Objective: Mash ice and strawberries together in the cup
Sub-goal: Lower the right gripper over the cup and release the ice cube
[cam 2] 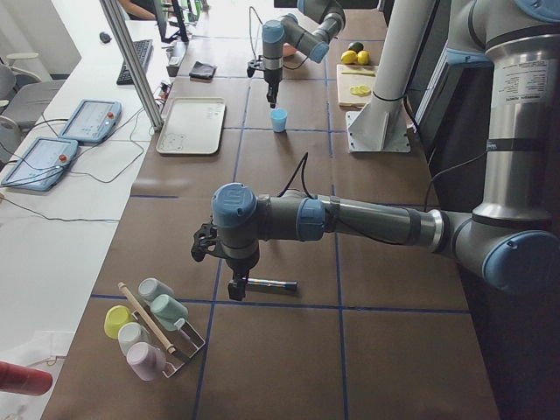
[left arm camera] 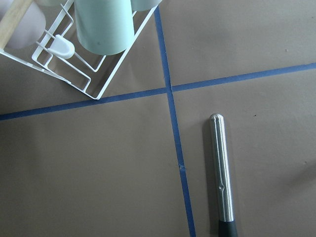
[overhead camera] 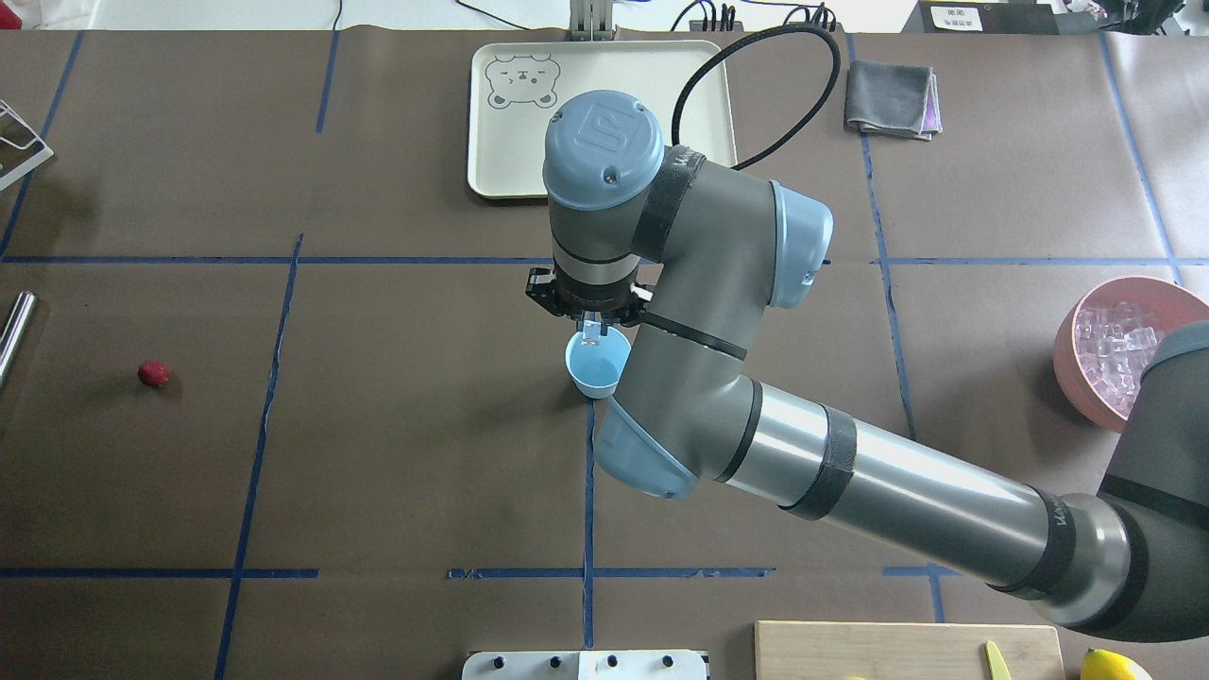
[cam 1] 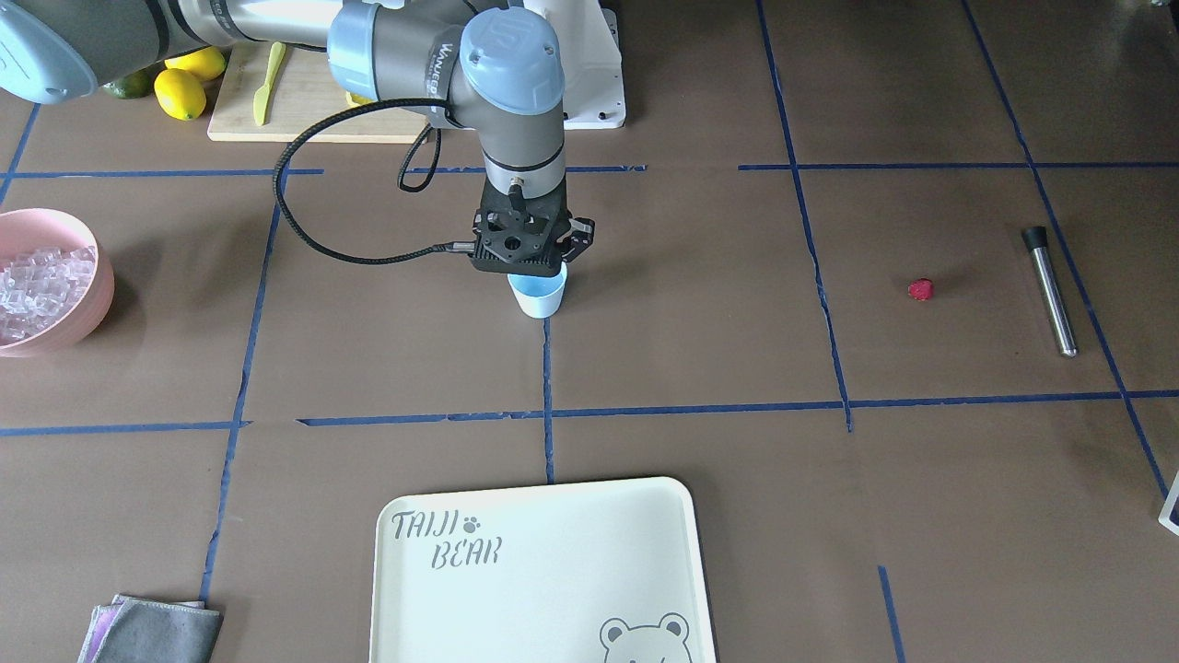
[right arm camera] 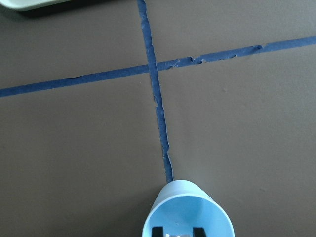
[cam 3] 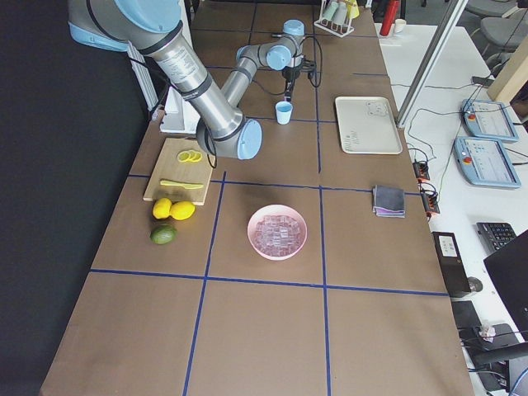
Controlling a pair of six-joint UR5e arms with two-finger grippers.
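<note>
1. Nearest the robot's base lies a wooden cutting board [cam 1: 304, 120] with a yellow-green knife [cam 1: 266, 83] on it and two lemons [cam 1: 181, 90] just beside it.
2. At mid-bench the cup [overhead camera: 595, 376] stands upright on a blue tape line. The right end effector [overhead camera: 593, 331] points straight down over it, fingertips [right arm camera: 158, 231] just above the rim. They are set narrow, with a pale, glassy ice cube [right arm camera: 178, 232] pinched between them.
3. On the robot's right, well apart from the cup, a pink bowl [cam 1: 99, 295] holds the heap of ice [cam 1: 41, 285].
4. On the robot's left the strawberry [cam 1: 920, 290] lies alone on the bench [cam 1: 691, 350], well apart from the cup. A steel muddler [cam 1: 1050, 293] with a black end lies near it.
5. The left end effector [cam 2: 234, 290] hangs over the muddler; I cannot tell whether its fingers are wide or narrow.
6. Farthest off lie a cream tray [cam 1: 553, 571], a folded grey cloth [cam 1: 157, 631] and a wire rack [cam 2: 153, 328] of pastel cups.
</note>
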